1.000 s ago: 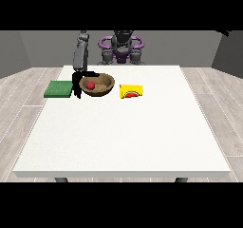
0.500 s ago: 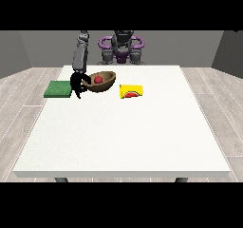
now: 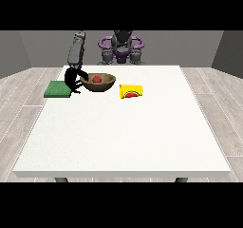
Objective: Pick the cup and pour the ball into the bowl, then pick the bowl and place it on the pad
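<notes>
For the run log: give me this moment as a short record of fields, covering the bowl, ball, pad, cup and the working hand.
bowl: brown bowl, tilted, at the hand's side
ball: red ball inside the bowl
pad: green pad on the white table, beside the bowl, bowl not on it
cup: yellow cup lying on its side, beside the bowl at the view's right
hand: hand at the view's left gripping the bowl's rim

No text, label, brand or number can be read anywhere here. The yellow cup [image 3: 131, 91] lying on the surface [image 3: 123, 127] bears a red and green mark, but it forms no letters or digits. The bowl [image 3: 98, 82] and green pad [image 3: 58, 89] are plain.
</notes>
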Robot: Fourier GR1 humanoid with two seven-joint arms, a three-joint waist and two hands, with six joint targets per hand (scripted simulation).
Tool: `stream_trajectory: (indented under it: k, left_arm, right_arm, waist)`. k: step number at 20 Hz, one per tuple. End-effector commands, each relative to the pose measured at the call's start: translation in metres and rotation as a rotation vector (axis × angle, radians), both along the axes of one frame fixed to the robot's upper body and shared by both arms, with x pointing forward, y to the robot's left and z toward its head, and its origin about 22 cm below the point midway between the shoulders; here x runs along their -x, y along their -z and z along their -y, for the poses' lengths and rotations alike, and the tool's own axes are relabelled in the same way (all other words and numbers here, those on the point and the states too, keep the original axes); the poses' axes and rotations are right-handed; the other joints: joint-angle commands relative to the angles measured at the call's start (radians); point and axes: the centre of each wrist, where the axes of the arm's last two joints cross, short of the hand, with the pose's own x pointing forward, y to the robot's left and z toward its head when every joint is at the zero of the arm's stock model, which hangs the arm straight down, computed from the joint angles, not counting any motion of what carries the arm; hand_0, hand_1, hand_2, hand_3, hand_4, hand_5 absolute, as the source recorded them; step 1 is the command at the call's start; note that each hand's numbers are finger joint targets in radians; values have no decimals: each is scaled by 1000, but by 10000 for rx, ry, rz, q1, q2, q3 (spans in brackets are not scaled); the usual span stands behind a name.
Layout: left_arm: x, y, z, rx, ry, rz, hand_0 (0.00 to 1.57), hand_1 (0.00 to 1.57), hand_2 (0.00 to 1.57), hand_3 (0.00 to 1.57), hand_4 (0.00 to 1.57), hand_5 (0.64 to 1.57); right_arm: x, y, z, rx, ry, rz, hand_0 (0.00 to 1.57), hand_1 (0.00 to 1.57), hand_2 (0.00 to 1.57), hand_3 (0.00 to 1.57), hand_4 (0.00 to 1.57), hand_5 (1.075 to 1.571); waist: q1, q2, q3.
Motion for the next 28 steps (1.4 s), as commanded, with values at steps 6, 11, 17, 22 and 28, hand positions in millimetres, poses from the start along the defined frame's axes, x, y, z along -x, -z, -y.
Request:
stream_trajectory:
  k: [6,11,17,22,28]
  left_arm:
    - [26,27,-59,191,-1223,-494,0,0,0,0,710,1567]
    - [15,12,-36,170,-922,180,0,0,0,0,702,1566]
    - [31,36,-64,-281,-1835,742,0,0,0,0,700,1557]
    - [23,27,-31,-373,-1324,1580,0,0,0,0,669,1556]
    - [48,-36,-42,-372,-1473,2291,0,0,0,0,682,1556]
  right_arm:
    - [-28,-78,35,1079,-599,-949,1571,1571,1571,1571,989,1553]
    - [-21,-104,88,2426,-123,-641,1571,1571,1571,1571,979,1570]
    - [-28,-120,82,2413,-400,47,1571,1571,1571,1571,984,1571]
    - [-5,-104,132,2021,203,642,1571,1571,1571,338,996,1569]
    - [13,-106,169,2141,898,1508,1571,1571,1571,0,956,1571]
  waist:
    - [-1052,-350,89]
    - [-817,233,106]
    - [-1306,810,92]
    - [-758,1671,120]
    - [-791,2462,138]
